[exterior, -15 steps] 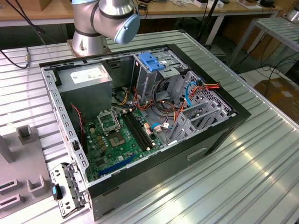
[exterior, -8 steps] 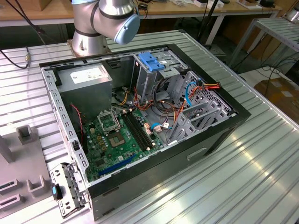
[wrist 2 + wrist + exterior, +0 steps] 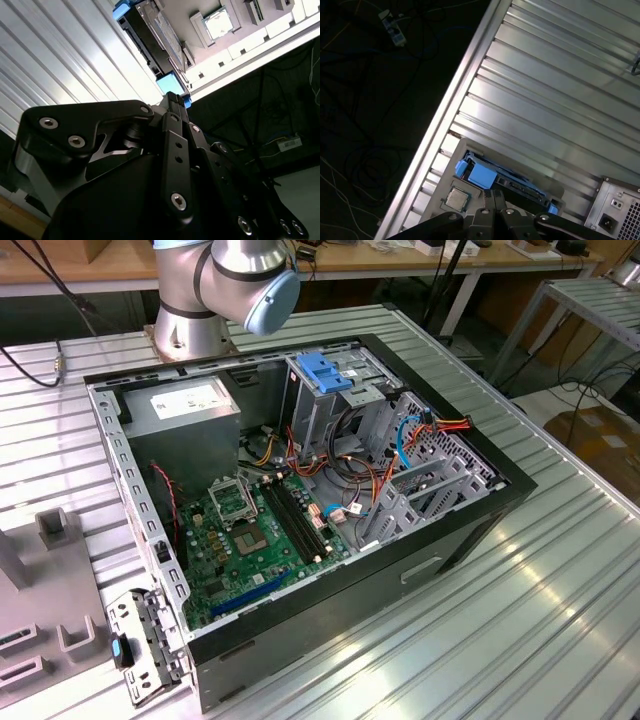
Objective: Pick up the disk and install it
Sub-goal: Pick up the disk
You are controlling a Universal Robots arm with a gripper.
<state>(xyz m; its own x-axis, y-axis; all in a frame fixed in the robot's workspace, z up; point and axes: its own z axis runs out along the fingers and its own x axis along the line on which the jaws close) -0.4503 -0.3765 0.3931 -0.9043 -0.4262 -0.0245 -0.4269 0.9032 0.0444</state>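
Worktop [image 3: 560, 75]: ribbed, beneath end effector [image 3: 495, 194].
Holder [image 3: 270, 30]: just ahead of end effector.
Disk [image 3: 150, 37]: on edge in holder.
Blue rail [image 3: 172, 82]: right at end effector tip; contact unclear.
End effector clenched, nothing seen held.
Judgement: good grasp needs centring across disk's flat faces, clear of rails, square to slot.

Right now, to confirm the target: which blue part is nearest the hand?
The disk, with blue rails, lies right at the hand; the blue latch sits atop the drive cage.
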